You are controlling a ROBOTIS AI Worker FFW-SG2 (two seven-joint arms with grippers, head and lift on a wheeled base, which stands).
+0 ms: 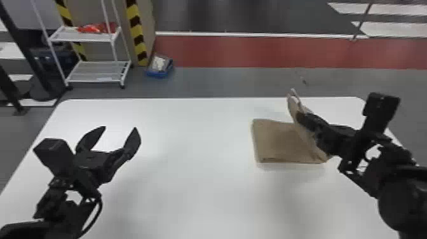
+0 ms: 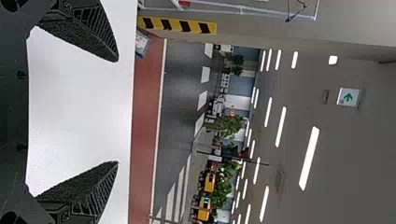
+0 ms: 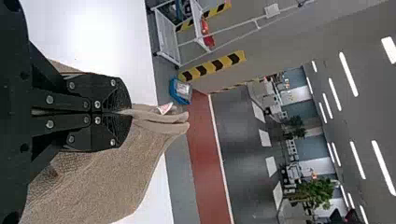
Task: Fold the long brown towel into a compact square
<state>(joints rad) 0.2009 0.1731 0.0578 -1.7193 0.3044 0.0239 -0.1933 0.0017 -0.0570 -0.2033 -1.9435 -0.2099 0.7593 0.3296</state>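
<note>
In the head view my left gripper (image 1: 111,136) stands open above the table's left part, holding nothing; in the left wrist view the left gripper (image 2: 116,112) has its fingers wide apart. The brown towel (image 1: 279,141) lies partly folded on the right half of the table, its right part lifted. My right gripper (image 1: 300,117) is shut on that raised part, over the towel's right side. In the right wrist view the right gripper (image 3: 126,112) pinches the towel (image 3: 107,182), whose layered edge sticks out past the fingertips with a small white-and-red tag.
The white table (image 1: 190,133) extends between the arms, its far edge beyond the towel. On the floor behind stand a white shelf rack (image 1: 98,71) and a blue bin (image 1: 159,66), near a post with yellow-and-black stripes.
</note>
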